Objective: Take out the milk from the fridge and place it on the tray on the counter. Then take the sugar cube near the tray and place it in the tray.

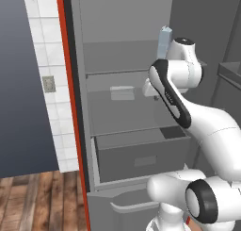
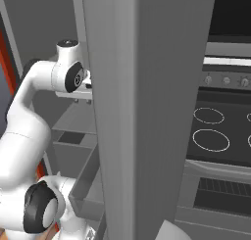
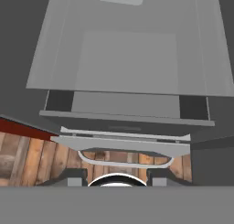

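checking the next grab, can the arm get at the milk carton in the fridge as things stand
Probably yes: the fridge stands open and the milk carton sits upright on an upper shelf right beside the arm's wrist, nothing between them. The hand points down, so it must turn.

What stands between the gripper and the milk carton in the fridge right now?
Nothing visible on the shelf blocks it. The milk stands upright on the upper shelf of the open fridge, right beside the arm's wrist, which hides the gripper there. The hand camera faces down at the bottom drawer, not the carton.

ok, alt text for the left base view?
White arm reaches into the open grey fridge, its wrist hiding the gripper beside a pale blue milk carton on an upper shelf. Bottom drawer is shut.
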You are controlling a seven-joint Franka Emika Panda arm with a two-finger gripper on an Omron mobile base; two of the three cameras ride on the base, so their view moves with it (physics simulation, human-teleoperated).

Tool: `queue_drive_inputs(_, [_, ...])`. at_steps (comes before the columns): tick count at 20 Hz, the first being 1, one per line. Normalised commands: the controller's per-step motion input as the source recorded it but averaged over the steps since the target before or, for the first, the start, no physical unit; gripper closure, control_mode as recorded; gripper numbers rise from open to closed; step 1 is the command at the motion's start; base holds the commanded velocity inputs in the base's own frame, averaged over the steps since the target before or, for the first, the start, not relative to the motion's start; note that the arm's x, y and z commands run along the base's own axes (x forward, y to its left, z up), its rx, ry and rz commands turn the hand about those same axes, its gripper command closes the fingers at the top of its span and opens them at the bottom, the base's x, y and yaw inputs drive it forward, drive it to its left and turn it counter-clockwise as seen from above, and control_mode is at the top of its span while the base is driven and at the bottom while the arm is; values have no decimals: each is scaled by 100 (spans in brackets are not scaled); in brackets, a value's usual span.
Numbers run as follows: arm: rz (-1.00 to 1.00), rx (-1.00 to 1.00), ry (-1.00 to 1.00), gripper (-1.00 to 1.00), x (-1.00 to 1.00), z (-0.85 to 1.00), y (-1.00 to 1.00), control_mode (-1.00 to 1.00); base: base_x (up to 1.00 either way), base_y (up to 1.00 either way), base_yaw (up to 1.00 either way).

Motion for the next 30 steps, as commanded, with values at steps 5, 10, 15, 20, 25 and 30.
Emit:
queue_drive_inputs(5, [-1,-5,-7,-100,-31,0,13,-100,0,0,0])
queue_drive_inputs(10, [-11,-17,-35,-100,-80,13,12,-100,0,0,0])
queue_drive_inputs(15, [-13,-3,-22,-100,-51,28,1,-100,0,0,0])
queue_drive_inputs(20, [-19,3,-18,-100,-31,56,-2,-100,0,0,0])
queue_drive_inputs(25, [-19,3,-12,-100,-10,38,0,-100,0,0,0])
queue_drive_inputs(30, [-14,0,-23,-100,-1,24,0,-100,0,0,0])
